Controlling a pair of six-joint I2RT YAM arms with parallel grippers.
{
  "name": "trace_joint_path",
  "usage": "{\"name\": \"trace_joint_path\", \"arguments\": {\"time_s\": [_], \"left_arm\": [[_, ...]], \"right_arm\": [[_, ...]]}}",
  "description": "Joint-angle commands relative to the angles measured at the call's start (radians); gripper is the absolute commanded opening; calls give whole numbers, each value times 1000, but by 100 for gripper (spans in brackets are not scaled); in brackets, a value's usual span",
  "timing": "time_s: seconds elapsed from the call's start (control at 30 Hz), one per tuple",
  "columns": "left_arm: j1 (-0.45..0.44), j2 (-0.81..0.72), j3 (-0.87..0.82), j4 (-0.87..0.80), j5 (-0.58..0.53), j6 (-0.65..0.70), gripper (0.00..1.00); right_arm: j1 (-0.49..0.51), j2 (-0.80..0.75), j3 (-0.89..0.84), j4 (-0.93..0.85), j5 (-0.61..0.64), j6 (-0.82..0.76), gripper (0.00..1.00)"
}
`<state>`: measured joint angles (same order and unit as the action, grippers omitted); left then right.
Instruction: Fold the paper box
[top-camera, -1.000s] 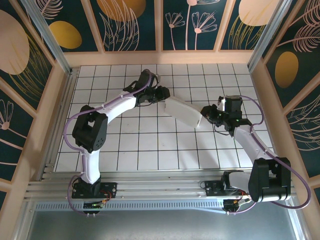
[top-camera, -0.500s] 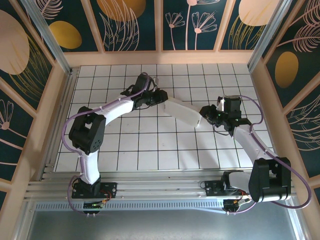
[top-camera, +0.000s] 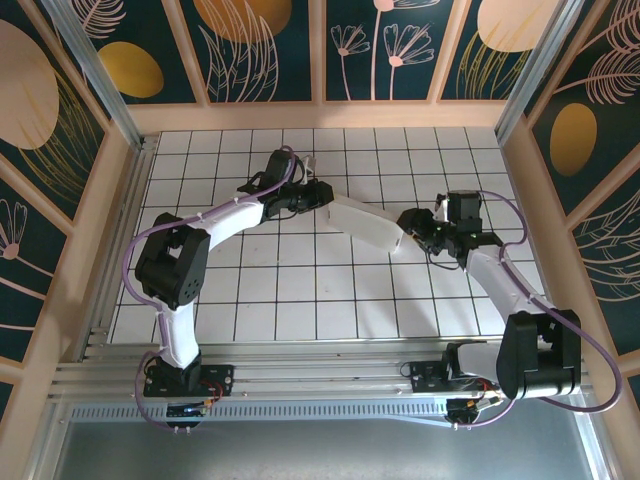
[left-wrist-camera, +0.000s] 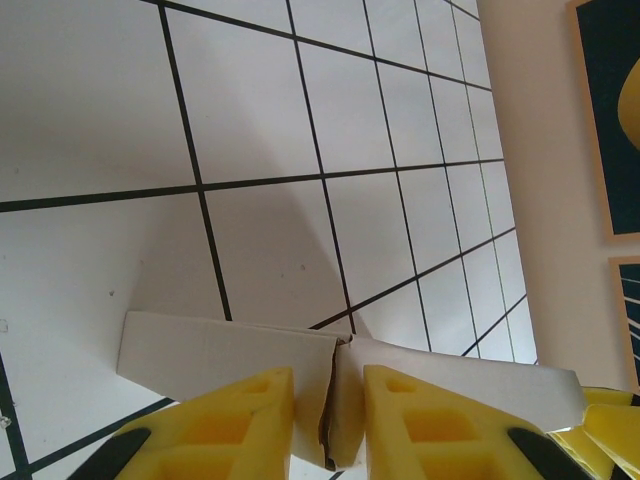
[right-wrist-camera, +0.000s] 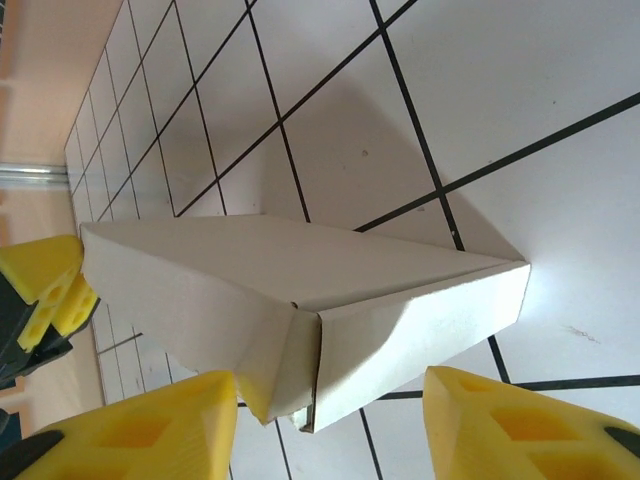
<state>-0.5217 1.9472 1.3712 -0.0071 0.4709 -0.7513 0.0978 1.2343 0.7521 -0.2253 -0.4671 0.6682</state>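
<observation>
Over the counter (top-camera: 300, 290), the left end effector (top-camera: 322, 197) pinches the paper box (top-camera: 366, 222); the right end effector (top-camera: 406, 224) straddles it, wide.

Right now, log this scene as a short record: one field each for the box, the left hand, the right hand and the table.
paper box: white, partly folded, lying slantwise between the two hands, casting a shadow on the tiles
left hand: yellow fingers closed on the box's end flap
right hand: yellow fingers wide apart, one on each side of the box's other end
table: white tiles with black grid lines
</observation>
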Motion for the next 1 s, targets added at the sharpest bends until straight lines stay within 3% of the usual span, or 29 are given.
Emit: {"name": "trace_joint_path", "arguments": {"time_s": [0.0, 0.13, 0.4, 0.6, 0.7, 0.87, 0.97], "left_arm": [[-1, 62, -23, -195, -12, 32, 23], [-1, 71, -8, -203, -15, 31, 23], [-1, 78, 12, -212, -10, 33, 23], [-1, 87, 7, -227, -23, 61, 23], [-1, 98, -6, -256, -82, 109, 23], [-1, 92, -40, -279, -214, 209, 24], [-1, 67, -63, -231, -152, 224, 25]], "right_arm": [[-14, 9, 39, -30, 21, 5, 54], [-26, 12, 16, 27, -27, 29, 51], [-42, 24, -42, 55, 6, 25, 15], [-41, 47, -104, 73, 31, -4, 10], [-40, 52, -120, 44, 103, -52, 4], [-40, 57, -120, -23, 189, -123, 3], [-41, 45, -108, -22, 158, -120, 6]]}}
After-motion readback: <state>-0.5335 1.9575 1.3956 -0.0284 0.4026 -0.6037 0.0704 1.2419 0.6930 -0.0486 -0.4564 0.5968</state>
